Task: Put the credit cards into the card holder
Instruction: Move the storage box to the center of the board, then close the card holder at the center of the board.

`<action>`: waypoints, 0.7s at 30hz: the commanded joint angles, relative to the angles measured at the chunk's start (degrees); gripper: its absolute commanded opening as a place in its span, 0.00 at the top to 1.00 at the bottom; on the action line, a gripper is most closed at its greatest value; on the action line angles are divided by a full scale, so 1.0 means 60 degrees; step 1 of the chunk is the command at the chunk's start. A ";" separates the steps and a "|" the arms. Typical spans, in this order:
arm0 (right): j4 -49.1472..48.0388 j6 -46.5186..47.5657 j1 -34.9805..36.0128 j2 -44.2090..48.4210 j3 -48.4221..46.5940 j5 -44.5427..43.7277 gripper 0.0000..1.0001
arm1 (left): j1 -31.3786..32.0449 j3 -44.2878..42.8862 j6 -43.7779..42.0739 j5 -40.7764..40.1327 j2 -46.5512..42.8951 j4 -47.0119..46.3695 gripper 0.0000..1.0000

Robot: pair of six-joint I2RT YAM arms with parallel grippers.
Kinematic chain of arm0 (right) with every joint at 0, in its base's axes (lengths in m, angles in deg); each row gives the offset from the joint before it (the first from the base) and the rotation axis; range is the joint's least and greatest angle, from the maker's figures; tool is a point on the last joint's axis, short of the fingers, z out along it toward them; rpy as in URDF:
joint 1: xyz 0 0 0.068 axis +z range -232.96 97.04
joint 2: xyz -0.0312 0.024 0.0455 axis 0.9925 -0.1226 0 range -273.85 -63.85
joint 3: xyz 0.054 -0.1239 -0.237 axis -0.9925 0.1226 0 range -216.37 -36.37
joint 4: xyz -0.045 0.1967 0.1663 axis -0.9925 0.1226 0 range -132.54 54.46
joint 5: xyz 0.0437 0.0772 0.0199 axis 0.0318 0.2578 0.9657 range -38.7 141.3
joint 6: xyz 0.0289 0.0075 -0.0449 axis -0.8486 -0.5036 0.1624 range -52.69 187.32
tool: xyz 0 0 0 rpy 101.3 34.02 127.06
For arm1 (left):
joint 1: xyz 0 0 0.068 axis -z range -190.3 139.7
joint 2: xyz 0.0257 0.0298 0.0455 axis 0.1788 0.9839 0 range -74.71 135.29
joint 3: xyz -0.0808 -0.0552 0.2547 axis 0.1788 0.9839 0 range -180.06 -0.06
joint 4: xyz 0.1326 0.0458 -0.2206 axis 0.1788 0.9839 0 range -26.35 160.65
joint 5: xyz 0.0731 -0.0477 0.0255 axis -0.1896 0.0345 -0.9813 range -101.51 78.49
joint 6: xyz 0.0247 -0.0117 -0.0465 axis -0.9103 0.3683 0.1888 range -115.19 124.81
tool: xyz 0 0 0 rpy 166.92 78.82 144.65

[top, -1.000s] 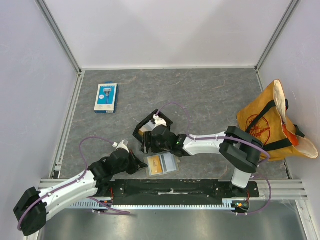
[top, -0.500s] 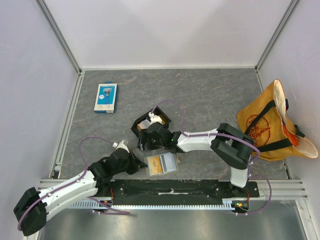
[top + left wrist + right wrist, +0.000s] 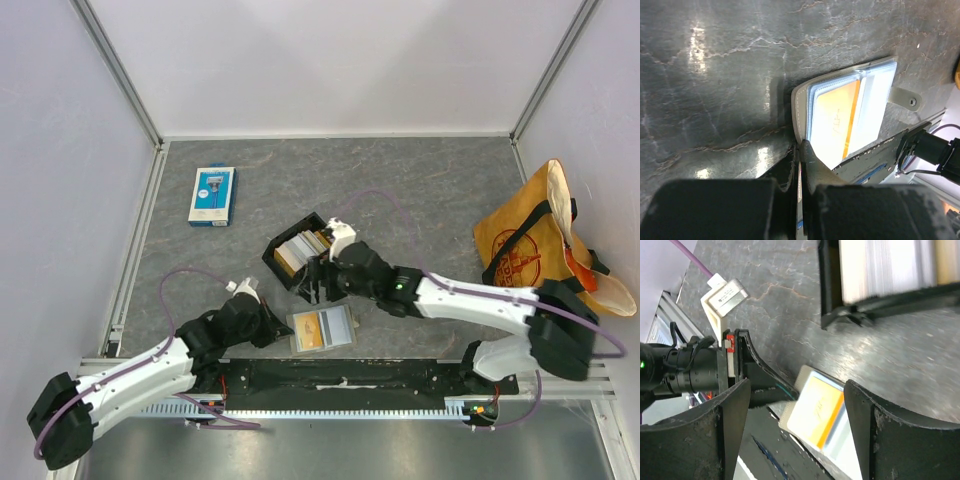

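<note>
Card holder (image 3: 336, 326) lies open, orange card (image 3: 311, 330) under clear pocket.

The table (image 3: 420, 190) is dark grey with pale marbled veins. The grey-tan card holder (image 3: 342, 322) shows an orange card (image 3: 312, 330). The credit cards (image 3: 298, 250) are mostly white, their tray (image 3: 272, 262) black, the pack (image 3: 212, 195) blue and white.

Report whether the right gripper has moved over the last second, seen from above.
Yes. The right gripper has drawn back to the right, off the black tray, whose stacked cards are now uncovered; it sits by the tray's near corner.
</note>
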 commanded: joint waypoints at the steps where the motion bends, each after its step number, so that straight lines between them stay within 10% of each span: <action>1: 0.1994 -0.0063 -0.0032 0.1614 0.0909 -0.1668 0.18 | 0.0019 -0.0896 -0.1019 -0.0140 0.0285 0.0721 0.98; 21: 0.4370 -0.1412 0.1051 0.1413 0.1175 -0.2800 0.43 | 0.0004 -0.2215 -0.1899 -0.0169 0.1794 0.1000 0.98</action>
